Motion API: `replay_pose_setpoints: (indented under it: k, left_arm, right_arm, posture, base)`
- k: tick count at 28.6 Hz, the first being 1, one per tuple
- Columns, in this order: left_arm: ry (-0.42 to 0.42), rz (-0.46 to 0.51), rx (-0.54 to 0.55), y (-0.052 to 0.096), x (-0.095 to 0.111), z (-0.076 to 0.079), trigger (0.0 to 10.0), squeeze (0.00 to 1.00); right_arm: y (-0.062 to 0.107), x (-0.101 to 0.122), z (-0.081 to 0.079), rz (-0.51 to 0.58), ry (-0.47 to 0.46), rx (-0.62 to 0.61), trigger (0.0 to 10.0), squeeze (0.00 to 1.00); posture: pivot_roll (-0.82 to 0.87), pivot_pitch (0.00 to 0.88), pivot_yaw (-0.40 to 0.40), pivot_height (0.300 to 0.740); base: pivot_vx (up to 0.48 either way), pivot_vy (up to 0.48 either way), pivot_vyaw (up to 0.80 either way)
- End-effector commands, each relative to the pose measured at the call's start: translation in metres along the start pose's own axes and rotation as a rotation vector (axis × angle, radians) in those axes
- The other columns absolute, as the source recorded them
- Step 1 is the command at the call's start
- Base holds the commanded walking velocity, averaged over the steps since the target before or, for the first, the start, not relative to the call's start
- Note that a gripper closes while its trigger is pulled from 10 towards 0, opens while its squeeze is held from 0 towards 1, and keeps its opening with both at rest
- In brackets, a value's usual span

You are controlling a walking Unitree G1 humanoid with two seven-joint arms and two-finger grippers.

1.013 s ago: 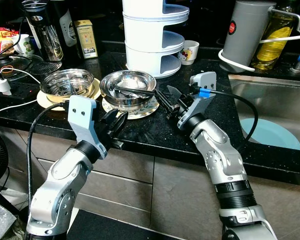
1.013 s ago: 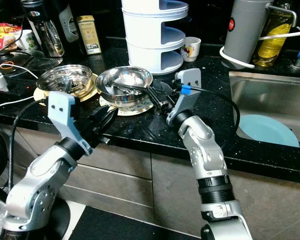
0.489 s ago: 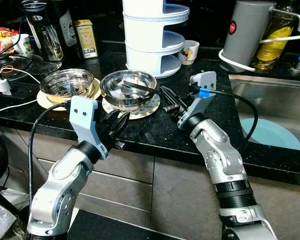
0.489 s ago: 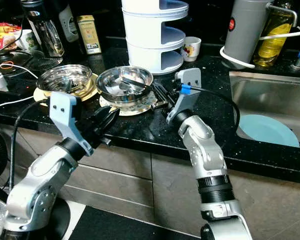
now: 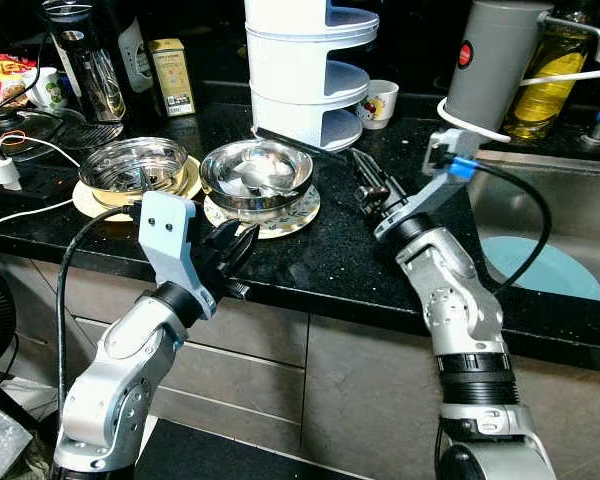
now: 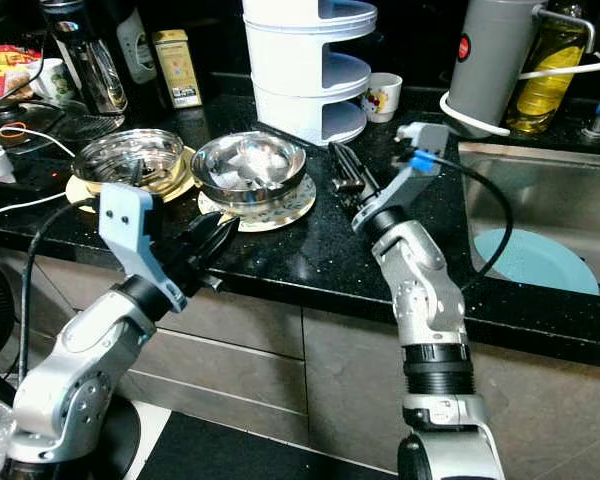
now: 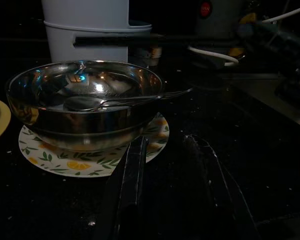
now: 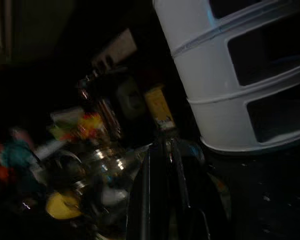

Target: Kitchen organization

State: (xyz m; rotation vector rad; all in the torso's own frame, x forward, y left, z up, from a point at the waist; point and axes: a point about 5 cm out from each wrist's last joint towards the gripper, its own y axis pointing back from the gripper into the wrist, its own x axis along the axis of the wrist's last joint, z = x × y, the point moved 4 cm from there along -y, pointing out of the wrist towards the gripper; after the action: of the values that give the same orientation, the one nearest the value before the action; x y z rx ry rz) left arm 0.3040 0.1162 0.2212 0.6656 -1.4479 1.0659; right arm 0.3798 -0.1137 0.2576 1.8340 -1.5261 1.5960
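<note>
A long dark utensil [image 5: 298,143], thin as a rod, is hanging in the air above the black counter [image 5: 330,262], its long axis running from the right gripper [image 6: 342,166] out toward the robot's left, so that its free end is passing over the far rim of the steel bowl [image 5: 257,172] and just in front of the white tiered rack [image 5: 305,75]. The right gripper's fingers are pinching narrow on the near end of it, and in the right wrist view they are lying close together along the handle, though that view is dark and blurred. The bowl, with a spoon [image 7: 97,102] resting inside, is sitting on a patterned plate [image 5: 290,216]; a second steel bowl [image 5: 137,164] on a yellow plate is standing just beside it on the left. The left gripper [image 5: 232,243] is hovering at the counter's front edge, pointing at the nearer bowl, its fingers [image 7: 131,172] standing apart and holding nothing. Judging by the way things lie, the right arm is the one at work and the utensil's coming home, whether rack, bowl or sink, is turning on which way that arm swings. To the right, a sink [image 5: 540,190] is holding a pale blue plate [image 5: 537,266], with a grey kettle [image 5: 492,63] and an oil bottle [image 5: 555,60] behind it. A small painted cup [image 5: 377,104] is standing beside the rack, and jars and cables are crowding the far left of the counter in a dim kitchen.
</note>
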Motion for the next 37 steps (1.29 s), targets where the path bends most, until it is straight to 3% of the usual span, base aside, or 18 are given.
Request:
replay_pose_setpoints:
  k: [1, 6, 10, 15, 21, 24, 25, 26, 27, 28, 29, 37]
  left_arm:
    - [0.001, 0.003, -0.006, -0.001, 0.002, 0.001, 10.0, 0.00]
    - [0.006, 0.012, -0.017, -0.002, 0.005, 0.003, 10.0, 0.00]
    - [0.010, 0.014, -0.048, -0.002, 0.005, 0.008, 10.0, 0.00]
    - [0.017, 0.022, -0.103, -0.003, 0.007, 0.018, 10.0, 0.00]
    - [-0.028, -0.007, -0.050, -0.004, 0.000, 0.009, 10.0, 0.00]
    - [-0.040, -0.002, -0.016, -0.005, 0.001, 0.002, 10.0, 0.00]
    - [-0.045, 0.000, 0.009, -0.005, 0.002, -0.002, 10.0, 0.00]
    - [-0.045, 0.000, 0.009, -0.005, 0.002, -0.002, 10.0, 0.00]
    - [-0.045, 0.000, 0.033, -0.005, 0.002, -0.007, 10.0, 0.00]
    - [-0.044, 0.001, 0.042, -0.005, 0.002, -0.008, 10.0, 0.00]
    - [-0.049, -0.001, 0.061, -0.005, 0.002, -0.012, 10.0, 0.00]
    - [-0.063, -0.001, 0.129, -0.003, 0.004, -0.025, 10.0, 0.00]
  right_arm:
    - [-0.002, 0.021, -0.003, 0.084, -0.088, 0.032, 0.0, 0.00]
    - [-0.001, 0.031, 0.013, 0.124, -0.157, -0.026, 0.0, 0.00]
    - [0.000, 0.036, 0.026, 0.144, -0.187, -0.077, 0.0, 0.00]
    - [0.001, 0.037, 0.027, 0.148, -0.187, -0.084, 0.0, 0.00]
    - [0.001, 0.035, 0.030, 0.138, -0.179, -0.100, 0.0, 0.00]
    - [-0.001, 0.026, 0.029, 0.075, -0.089, -0.108, 0.0, 0.00]
    - [-0.002, 0.016, 0.028, 0.009, 0.029, -0.119, 0.0, 0.00]
    - [-0.002, 0.016, 0.028, 0.009, 0.029, -0.119, 0.0, 0.00]
    - [-0.003, 0.007, 0.025, -0.038, 0.113, -0.112, 7.8, 0.00]
    - [-0.003, 0.005, 0.022, -0.047, 0.122, -0.102, 7.8, 0.00]
    - [-0.003, 0.003, 0.018, -0.054, 0.116, -0.085, 10.0, 0.00]
    - [-0.006, -0.003, 0.008, -0.089, 0.146, -0.035, 10.0, 0.00]
  posture:
    - [0.06, 0.000, 0.007, 0.740]
    - [0.06, 0.000, 0.008, 0.740]
    - [0.06, 0.000, 0.010, 0.740]
    - [0.06, 0.000, 0.011, 0.740]
    - [0.06, 0.000, 0.012, 0.740]
    - [0.05, 0.000, 0.012, 0.740]
    - [0.05, 0.000, 0.012, 0.740]
    - [0.05, 0.000, 0.012, 0.740]
    - [0.05, 0.000, 0.011, 0.740]
    - [0.05, 0.000, 0.011, 0.740]
    - [0.05, 0.000, 0.011, 0.740]
    - [0.05, 0.000, 0.006, 0.740]
  base:
    - [0.000, 0.000, 0.00]
    - [0.000, 0.000, 0.00]
    - [0.000, 0.000, -0.80]
    - [0.000, 0.000, -0.80]
    - [0.000, 0.000, -0.80]
    - [0.000, 0.000, -0.80]
    - [0.000, 0.000, 0.00]
    - [0.000, 0.000, 0.00]
    - [0.000, 0.000, 0.00]
    - [0.000, 0.000, 0.00]
    - [0.000, 0.000, 0.00]
    - [0.000, -0.174, 0.00]
